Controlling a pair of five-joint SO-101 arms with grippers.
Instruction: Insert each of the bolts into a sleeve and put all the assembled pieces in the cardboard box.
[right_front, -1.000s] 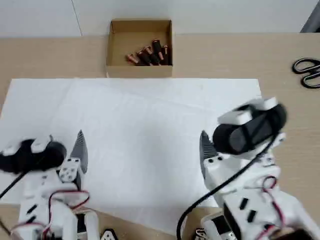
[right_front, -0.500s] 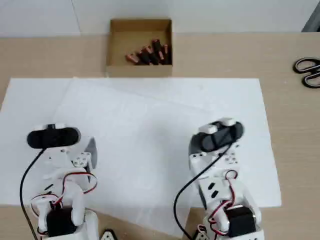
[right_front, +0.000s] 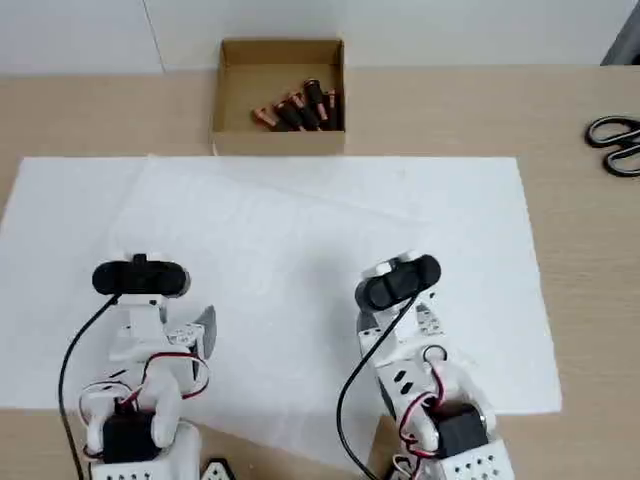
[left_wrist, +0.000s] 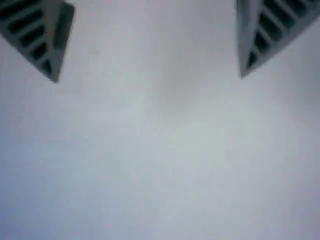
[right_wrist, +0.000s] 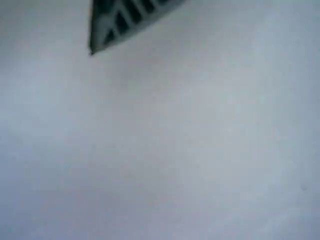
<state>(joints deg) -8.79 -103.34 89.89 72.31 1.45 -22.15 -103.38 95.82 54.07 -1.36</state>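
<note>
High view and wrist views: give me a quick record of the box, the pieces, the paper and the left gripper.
cardboard box: far side of the table, beyond the paper
assembled pieces: clustered inside the box, toward its right wall
paper: white sheet spread across the table's middle
left gripper: fingers open, empty, over the paper
scissors: right edge of the table, off the paper

Perhaps five bolts (right_front: 298, 108) in cardboard box (right_front: 238, 88)

Gripper (right_wrist: 131, 20) above apparently white paper (right_wrist: 180, 150)
</note>
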